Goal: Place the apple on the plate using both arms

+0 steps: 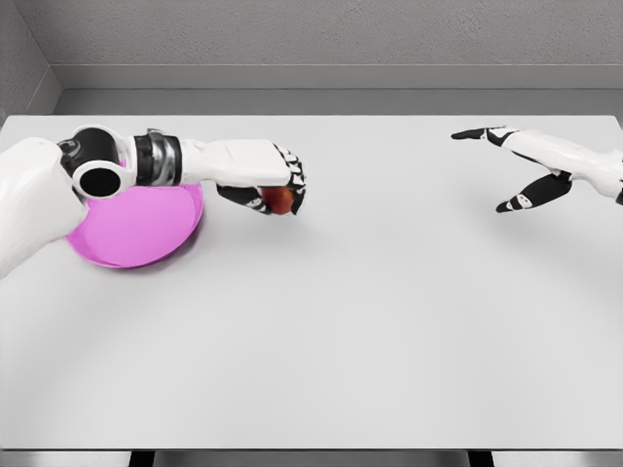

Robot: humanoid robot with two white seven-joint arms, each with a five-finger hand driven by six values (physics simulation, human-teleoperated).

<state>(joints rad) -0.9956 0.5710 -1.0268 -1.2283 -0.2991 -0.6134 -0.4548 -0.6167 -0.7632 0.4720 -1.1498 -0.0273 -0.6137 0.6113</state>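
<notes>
A small red apple sits inside my left hand, whose black-jointed fingers are curled around it just right of the pink plate. The left forearm stretches across the plate's upper part and hides some of its rim. The apple is off the plate, by its right edge; whether it touches the table I cannot tell. My right hand is far away at the right side of the table, fingers spread wide, holding nothing.
The white table spreads from the plate toward the right and front edges. A grey wall runs behind the table's far edge.
</notes>
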